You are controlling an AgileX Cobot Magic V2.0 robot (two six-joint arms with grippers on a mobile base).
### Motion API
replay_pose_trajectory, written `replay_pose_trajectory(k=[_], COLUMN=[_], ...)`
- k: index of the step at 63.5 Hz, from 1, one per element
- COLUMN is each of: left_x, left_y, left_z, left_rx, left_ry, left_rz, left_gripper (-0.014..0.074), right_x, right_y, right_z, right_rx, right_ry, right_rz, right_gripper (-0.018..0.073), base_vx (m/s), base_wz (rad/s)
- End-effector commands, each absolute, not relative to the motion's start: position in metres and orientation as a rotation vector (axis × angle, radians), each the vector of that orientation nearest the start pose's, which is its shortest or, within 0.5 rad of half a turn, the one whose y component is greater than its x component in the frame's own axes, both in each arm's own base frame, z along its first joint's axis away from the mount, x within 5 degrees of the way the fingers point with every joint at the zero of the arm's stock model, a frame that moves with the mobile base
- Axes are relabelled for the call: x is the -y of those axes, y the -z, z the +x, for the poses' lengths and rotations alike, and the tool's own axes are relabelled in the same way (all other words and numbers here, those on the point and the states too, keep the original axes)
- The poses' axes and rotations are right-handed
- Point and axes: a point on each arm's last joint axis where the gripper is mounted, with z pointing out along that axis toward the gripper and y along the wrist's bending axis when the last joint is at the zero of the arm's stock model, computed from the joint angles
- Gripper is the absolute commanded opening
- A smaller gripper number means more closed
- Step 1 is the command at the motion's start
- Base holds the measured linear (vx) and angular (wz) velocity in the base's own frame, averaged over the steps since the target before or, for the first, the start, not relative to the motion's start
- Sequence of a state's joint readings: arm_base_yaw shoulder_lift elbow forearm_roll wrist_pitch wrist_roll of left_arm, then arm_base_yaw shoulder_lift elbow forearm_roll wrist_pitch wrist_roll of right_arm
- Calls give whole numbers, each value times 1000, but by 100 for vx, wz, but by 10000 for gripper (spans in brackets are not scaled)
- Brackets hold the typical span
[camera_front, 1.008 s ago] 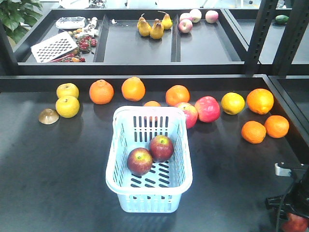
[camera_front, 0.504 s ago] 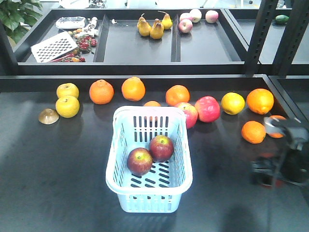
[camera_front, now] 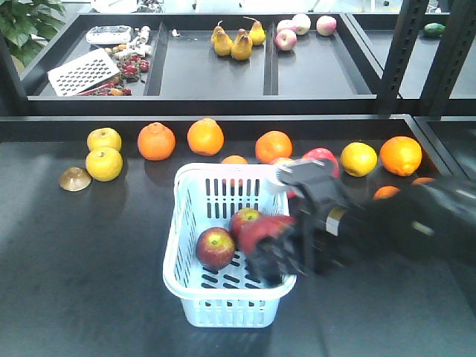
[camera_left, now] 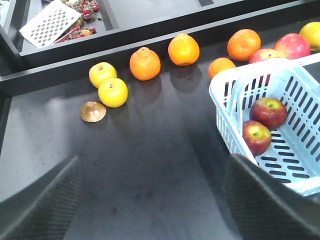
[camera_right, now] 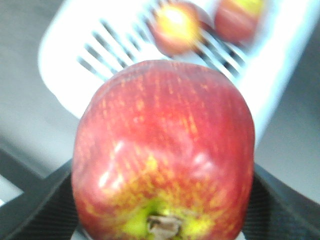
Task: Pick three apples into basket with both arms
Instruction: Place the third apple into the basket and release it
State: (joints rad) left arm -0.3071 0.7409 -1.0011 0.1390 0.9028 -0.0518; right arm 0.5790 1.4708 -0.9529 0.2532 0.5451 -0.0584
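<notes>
While the right gripper [camera_front: 277,249] hangs over the basket's [camera_front: 186,245] right rim clamping the third apple [camera_right: 162,155], two apples [camera_front: 215,248] sit below-left; left gripper [camera_left: 150,210] gapes empty.

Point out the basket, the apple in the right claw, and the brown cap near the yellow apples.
basket [camera_front: 178,245]: front view, on its left rim.
held apple [camera_right: 162,145]: right wrist view, middle of its red skin.
brown cap [camera_left: 93,111]: left wrist view, on its domed top.

Matte black tabletop [camera_front: 89,282] under soft overhead light.
Behind the tabletop, black divided shelf trays [camera_front: 216,74]; black perforated metal uprights [camera_front: 398,56] right; green leafy plant [camera_front: 26,22] far left.
</notes>
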Motion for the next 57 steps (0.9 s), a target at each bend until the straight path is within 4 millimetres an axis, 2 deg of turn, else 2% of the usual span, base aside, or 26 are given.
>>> replay_pose_trajectory(k=[1,12,21,26,38,46,52,57], left_x=[28,28,28,28,28,28,28,28], left_y=[-414,-414,-414,-414,-414,-414,-414,-414], left_z=[122,122,122,122,122,122,122,122], left_rx=[-2001,-2001,-2001,-2001,-2001,-2001,-2001,-2001], left_ry=[61,61,61,61,61,61,61,61], left_rz=[278,278,278,278,278,278,278,278], left_gripper=[555,555,555,555,555,555,555,555], right_x=[-189,-207,-212,-210,-205,-192,-173,-149], right_y=[-266,-257,-255,-255,-261,-276,-291,-307], right_z=[267,293,300,301,296,287,283,279], right_rx=[-2400,-2443,-2448,-2449,-2474,-2491,-2495,-2504], right_ry=[-466,-442,-441,-440,-417,-320,-247,-209], right_rz=[-578,-616,-623,-618,-624,-630,-585,-538], right_gripper=[349,500,661,712,708,682,662,649], base_vx=[0,0,0,0,0,0,0,0], base_wz=[0,0,0,0,0,0,0,0])
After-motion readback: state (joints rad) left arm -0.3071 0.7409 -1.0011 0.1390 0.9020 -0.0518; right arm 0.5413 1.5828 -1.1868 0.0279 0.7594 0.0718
